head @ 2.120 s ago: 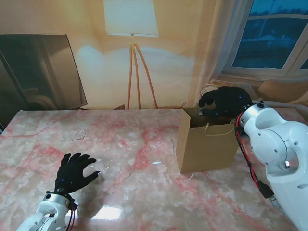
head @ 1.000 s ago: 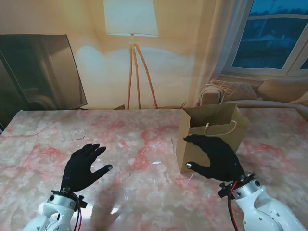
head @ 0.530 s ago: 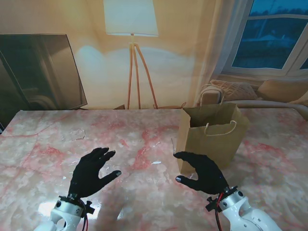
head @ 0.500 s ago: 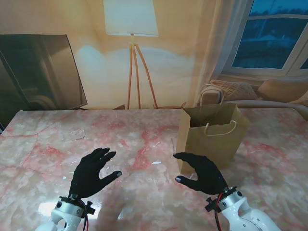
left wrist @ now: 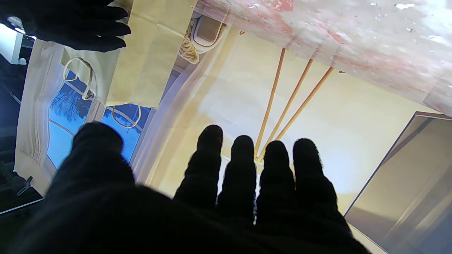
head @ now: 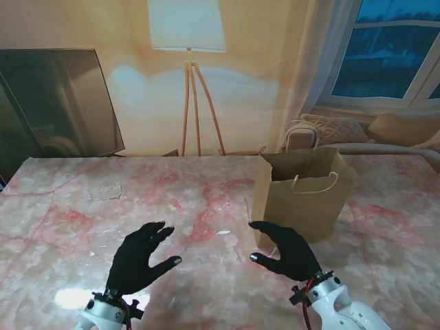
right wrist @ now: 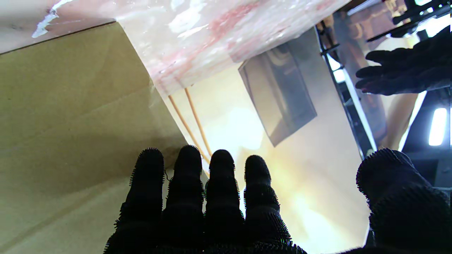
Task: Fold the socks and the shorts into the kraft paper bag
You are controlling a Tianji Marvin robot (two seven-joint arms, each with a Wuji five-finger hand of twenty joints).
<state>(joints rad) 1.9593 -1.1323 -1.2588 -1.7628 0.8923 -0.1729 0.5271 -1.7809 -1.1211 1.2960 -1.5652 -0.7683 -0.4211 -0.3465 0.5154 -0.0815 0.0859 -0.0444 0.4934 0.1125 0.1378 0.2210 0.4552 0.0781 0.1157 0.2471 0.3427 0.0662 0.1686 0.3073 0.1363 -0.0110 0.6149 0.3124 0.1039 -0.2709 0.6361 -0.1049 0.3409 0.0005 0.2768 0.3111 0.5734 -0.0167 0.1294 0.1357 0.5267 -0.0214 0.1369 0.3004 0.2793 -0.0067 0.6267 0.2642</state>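
The kraft paper bag stands upright and open at the right of the marble table, its handles up; it also shows in the left wrist view and fills one side of the right wrist view. My left hand is open near the table's near edge, fingers apart, holding nothing. My right hand is open just in front of the bag's near left corner, holding nothing. No socks or shorts show on the table; I cannot see into the bag.
A floor lamp and a dark screen stand beyond the table's far edge. A window and a sofa with a cushion lie behind the bag.
My right hand came out of the bag's mouth, swung down in front of it and drew nearer to me. My left hand shifted right and nearer to me.
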